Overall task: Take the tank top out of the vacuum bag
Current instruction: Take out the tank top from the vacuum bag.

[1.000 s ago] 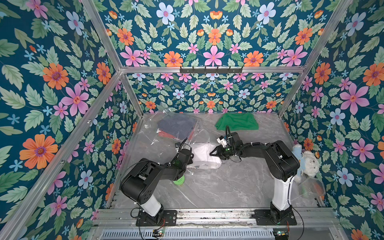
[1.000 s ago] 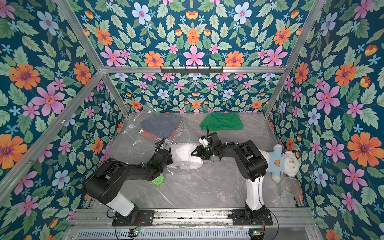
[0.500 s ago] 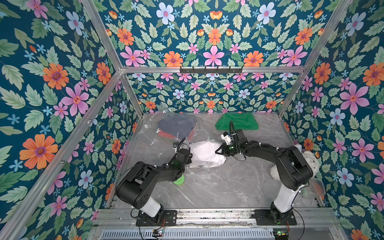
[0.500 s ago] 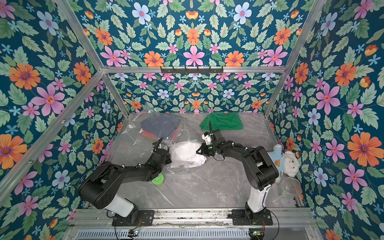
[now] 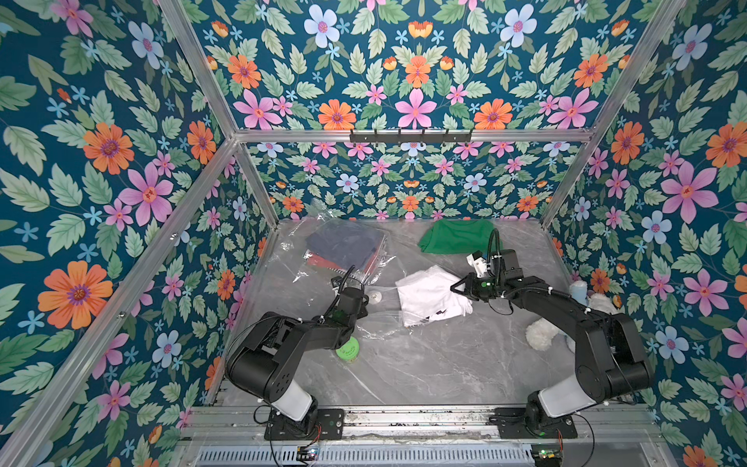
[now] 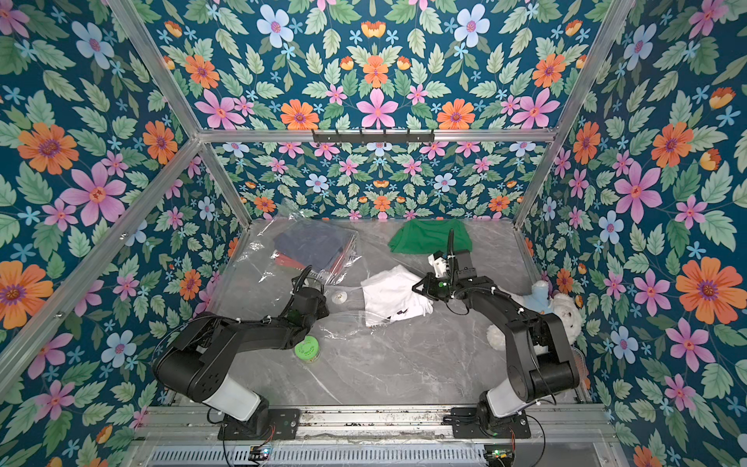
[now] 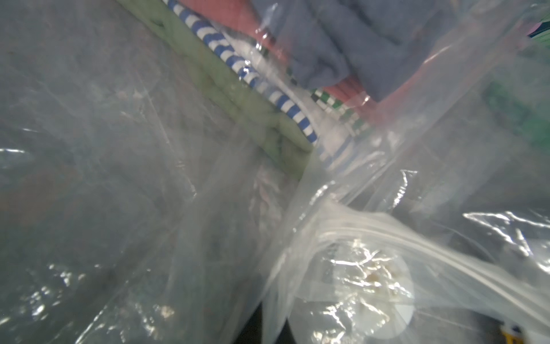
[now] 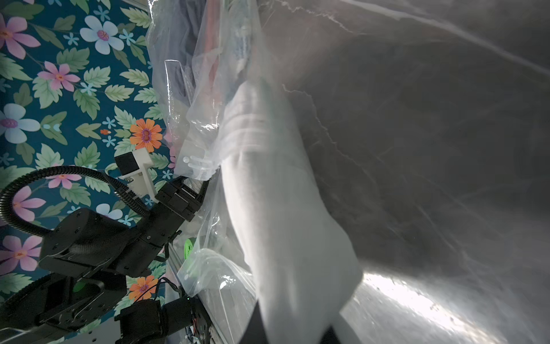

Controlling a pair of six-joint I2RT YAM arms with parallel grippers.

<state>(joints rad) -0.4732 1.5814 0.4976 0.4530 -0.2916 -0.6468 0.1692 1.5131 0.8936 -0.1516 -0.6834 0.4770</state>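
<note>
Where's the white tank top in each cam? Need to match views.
Top views: tank top mid-table in both, at the right gripper tip.
Left wrist: not discernible; only vacuum bag plastic and bagged clothes.
Right wrist: tank top fills picture centre, down to the edge.
Shared landmark: green lid, absent from left wrist.

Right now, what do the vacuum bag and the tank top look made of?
The vacuum bag: thin clear plastic film, glossy; it crinkles and throws glare streaks. The tank top: soft white fabric, matte, likely cotton knit; it folds limply without shine.
</note>
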